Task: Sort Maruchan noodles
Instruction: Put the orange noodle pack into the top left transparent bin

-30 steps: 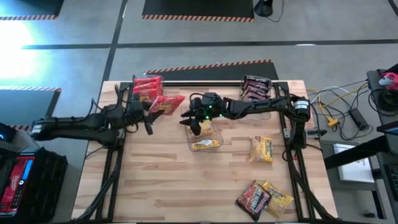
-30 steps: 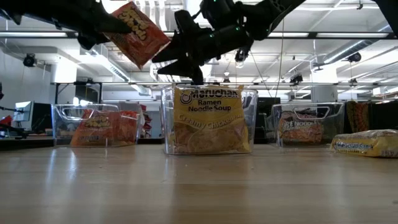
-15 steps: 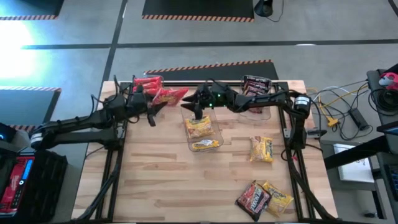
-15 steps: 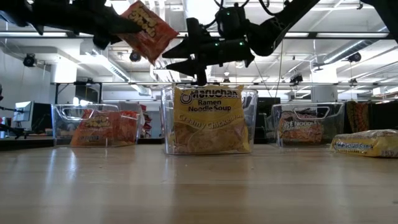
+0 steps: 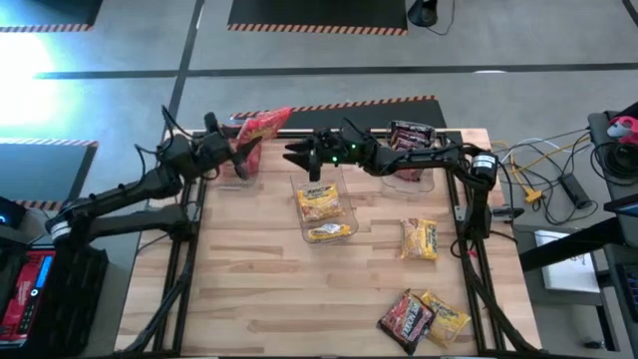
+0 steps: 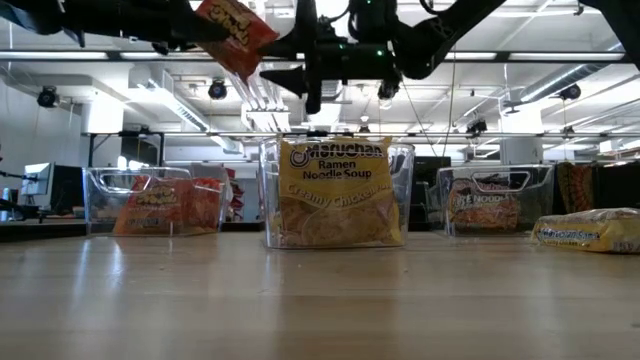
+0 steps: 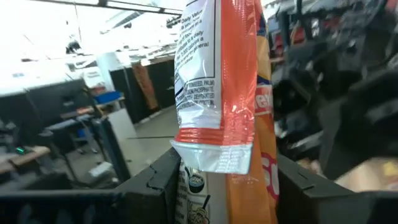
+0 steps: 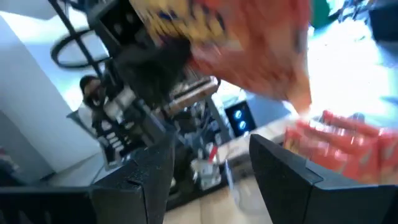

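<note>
My left gripper (image 5: 239, 150) is shut on a red noodle packet (image 5: 263, 123), high above the far-left clear bin (image 5: 227, 176), which holds more red packets (image 6: 165, 207). The packet also shows in the low view (image 6: 236, 30). My right gripper (image 5: 299, 156) is open and empty in the air, just beyond the middle bin (image 5: 327, 207), which holds yellow packets (image 6: 335, 195). The far-right bin (image 5: 411, 142) holds dark packets. A yellow packet (image 5: 420, 239) lies flat on the table at the right. A dark packet (image 5: 404, 317) and a yellow one (image 5: 446, 314) lie near the front edge. My left gripper pinches the red packet between its two fingers, at the packet's lower end (image 7: 247, 186). The fingers come level from the table's left. The packet is lifted clear of everything and sticks up and outward past the fingers, tilted, seen edge-on in the left wrist view.
The three clear bins stand in a row along the far part of the table. My two grippers are close together in the air above the left and middle bins. The wooden table top (image 5: 259, 289) is bare at the front left.
My left gripper has risen and gone toward the table's far edge with the red packet, which stays clear and is now above the left bin. My right gripper has risen from the middle bin and gone toward the far edge, staying open.
</note>
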You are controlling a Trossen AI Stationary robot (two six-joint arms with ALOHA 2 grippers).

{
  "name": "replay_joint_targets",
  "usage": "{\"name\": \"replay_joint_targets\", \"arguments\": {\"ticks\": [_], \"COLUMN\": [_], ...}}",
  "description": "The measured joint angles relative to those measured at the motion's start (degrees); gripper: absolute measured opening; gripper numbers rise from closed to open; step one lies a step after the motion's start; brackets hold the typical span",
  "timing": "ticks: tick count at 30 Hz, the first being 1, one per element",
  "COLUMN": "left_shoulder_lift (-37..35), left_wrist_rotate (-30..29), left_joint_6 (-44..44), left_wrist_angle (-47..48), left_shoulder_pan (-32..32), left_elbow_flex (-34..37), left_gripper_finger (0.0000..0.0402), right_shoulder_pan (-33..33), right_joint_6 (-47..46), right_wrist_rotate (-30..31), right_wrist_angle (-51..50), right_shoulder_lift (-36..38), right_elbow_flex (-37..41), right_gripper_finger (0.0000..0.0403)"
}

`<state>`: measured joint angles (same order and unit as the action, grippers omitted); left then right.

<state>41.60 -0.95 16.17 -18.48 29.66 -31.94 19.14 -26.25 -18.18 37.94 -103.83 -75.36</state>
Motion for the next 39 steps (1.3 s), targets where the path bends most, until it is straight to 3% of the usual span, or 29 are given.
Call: {"name": "replay_joint_targets", "arguments": {"ticks": [5,7,11,13,15,18,21,23,27,39], "left_shoulder_lift": [3.04,3.89,3.19,1.5,-1.05,-6.25,-11.36,-14.56,-18.56,-14.34], "left_wrist_rotate": [-6.4,-6.9,6.94,12.93,14.96,15.17,15.06,14.83,10.9,11.27], "left_joint_6": [2.68,-1.06,-16.44,-21.35,-24.38,-27.7,-31.38,-33.97,-39.58,-45.97], "left_wrist_angle": [1.35,3.34,3.88,3.37,3.65,4.91,4.4,2.49,-1.94,-2.38], "left_shoulder_pan": [3.3,4.75,6.71,6.77,6.77,6.77,6.77,6.77,6.77,6.28], "left_elbow_flex": [-1.82,-2.48,-3.67,-4.34,-4.45,-3.3,-1.02,1.21,5.6,6.58], "left_gripper_finger": [0.0137,0.0137,0.0137,0.0137,0.0137,0.0137,0.0137,0.0137,0.0137,0.0137], "right_shoulder_pan": [0.02,0.02,-0.24,-0.35,-0.38,-0.99,-1.89,-2.12,-2.0,-1.49], "right_joint_6": [0.98,0.68,-3.23,-9.02,-12.35,-14.17,-12.48,-10.56,-8.59,-7.69], "right_wrist_rotate": [4.73,5.09,4.65,1.63,-3.56,-8.91,-10.36,-10.16,-4.06,-2.1], "right_wrist_angle": [-1.66,-2.39,-3.01,-3.78,-3.29,-2.49,-2.42,-2.17,-2.13,-2.05], "right_shoulder_lift": [0.0,0.0,0.02,0.02,0.02,0.23,0.46,0.5,0.5,0.5], "right_elbow_flex": [-2.77,-3.48,-4.35,-4.76,-4.93,-4.93,-4.93,-4.93,-4.93,-6.11], "right_gripper_finger": [0.0197,0.0194,0.019,0.0188,0.0187,0.0189,0.0194,0.0198,0.0205,0.0206]}}
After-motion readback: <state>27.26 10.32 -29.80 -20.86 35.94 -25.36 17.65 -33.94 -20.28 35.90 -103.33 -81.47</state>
